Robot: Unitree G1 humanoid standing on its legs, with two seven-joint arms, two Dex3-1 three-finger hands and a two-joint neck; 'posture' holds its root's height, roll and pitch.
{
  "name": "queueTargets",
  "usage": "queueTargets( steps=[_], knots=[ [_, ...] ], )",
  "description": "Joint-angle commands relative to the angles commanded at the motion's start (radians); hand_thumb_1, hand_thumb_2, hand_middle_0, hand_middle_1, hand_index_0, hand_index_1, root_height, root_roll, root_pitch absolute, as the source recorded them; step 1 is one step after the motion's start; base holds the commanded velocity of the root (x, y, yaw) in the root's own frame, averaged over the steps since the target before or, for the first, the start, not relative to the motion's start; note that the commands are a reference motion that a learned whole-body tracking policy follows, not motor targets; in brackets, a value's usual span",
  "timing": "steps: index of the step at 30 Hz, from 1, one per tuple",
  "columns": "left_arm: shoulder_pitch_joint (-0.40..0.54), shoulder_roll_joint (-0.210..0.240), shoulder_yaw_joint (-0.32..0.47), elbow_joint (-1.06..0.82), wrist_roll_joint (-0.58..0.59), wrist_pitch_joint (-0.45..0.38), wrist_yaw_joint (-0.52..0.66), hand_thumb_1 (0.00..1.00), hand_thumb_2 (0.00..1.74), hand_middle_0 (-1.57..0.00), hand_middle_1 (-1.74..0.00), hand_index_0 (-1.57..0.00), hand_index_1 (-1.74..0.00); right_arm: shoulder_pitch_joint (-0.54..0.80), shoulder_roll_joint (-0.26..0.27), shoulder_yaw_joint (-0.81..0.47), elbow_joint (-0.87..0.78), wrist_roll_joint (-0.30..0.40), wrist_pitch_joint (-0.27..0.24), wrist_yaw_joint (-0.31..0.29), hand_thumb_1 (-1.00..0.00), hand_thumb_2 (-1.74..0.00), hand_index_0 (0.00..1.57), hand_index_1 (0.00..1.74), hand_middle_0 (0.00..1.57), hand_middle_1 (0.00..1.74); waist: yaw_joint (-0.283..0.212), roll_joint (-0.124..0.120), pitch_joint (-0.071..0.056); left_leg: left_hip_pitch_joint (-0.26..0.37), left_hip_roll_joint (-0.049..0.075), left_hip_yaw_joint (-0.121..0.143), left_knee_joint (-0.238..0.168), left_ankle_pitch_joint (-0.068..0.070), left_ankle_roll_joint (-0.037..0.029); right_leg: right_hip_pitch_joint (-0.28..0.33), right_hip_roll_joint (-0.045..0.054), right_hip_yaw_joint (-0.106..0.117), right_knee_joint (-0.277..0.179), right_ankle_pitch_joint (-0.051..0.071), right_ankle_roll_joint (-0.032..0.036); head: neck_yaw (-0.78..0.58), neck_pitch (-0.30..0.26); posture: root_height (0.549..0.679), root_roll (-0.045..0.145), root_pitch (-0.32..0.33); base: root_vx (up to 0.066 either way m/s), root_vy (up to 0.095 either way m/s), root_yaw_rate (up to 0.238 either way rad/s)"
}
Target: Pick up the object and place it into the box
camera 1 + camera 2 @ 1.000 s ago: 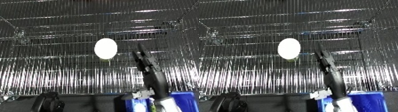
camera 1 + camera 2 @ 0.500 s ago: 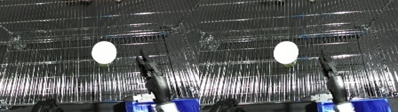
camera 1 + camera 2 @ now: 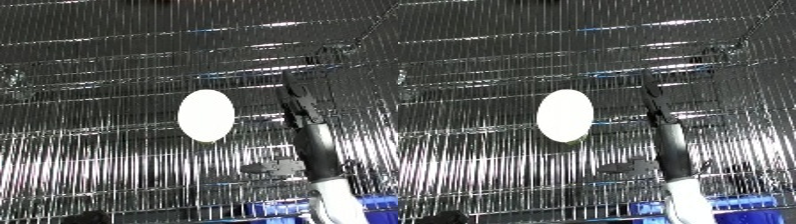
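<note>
A white egg-shaped object (image 3: 206,115) lies on a wire mesh shelf (image 3: 98,65), with a small yellowish bit at its lower end. My right hand (image 3: 298,107) reaches up just to the right of it, seen edge-on with straight fingers and holding nothing. A narrow gap separates the hand from the object. The blue bin (image 3: 746,203) shows only as a strip at the bottom right, behind my forearm. At the bottom left edge a dark sliver (image 3: 87,218) is all that shows of my left hand.
Shiny wire mesh fills the whole view, with cross rods (image 3: 266,46) running left to right. The small grey piece beside my right forearm is my right thumb, sticking out to the left.
The camera has tilted up, so the bin and the left hand have sunk to the lower edge. My right hand has risen, its fingertips now above the white object's top.
</note>
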Motion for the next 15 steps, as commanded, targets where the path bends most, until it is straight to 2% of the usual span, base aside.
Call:
queueTargets(
  steps=[15],
  knots=[
    [-0.018,-0.013,-0.043,-0.011,-0.021,-0.018,0.028,1.00,1.74,-1.57,-1.74,-1.57,-1.74,-0.153,0.013,0.078,0.129,0.026,0.033,0.061,0.00,0.00,0.00,0.00,0.00,0.00,0.039,0.025,0.000,-0.065,-0.017,-0.007,0.010,0.001,0.0121,-0.055,0.0020,-0.011,-0.001,0.006,-0.0080,0.092,0.046,0.579,0.047,0.197,0.002,0.029,0.038]
  ],
)
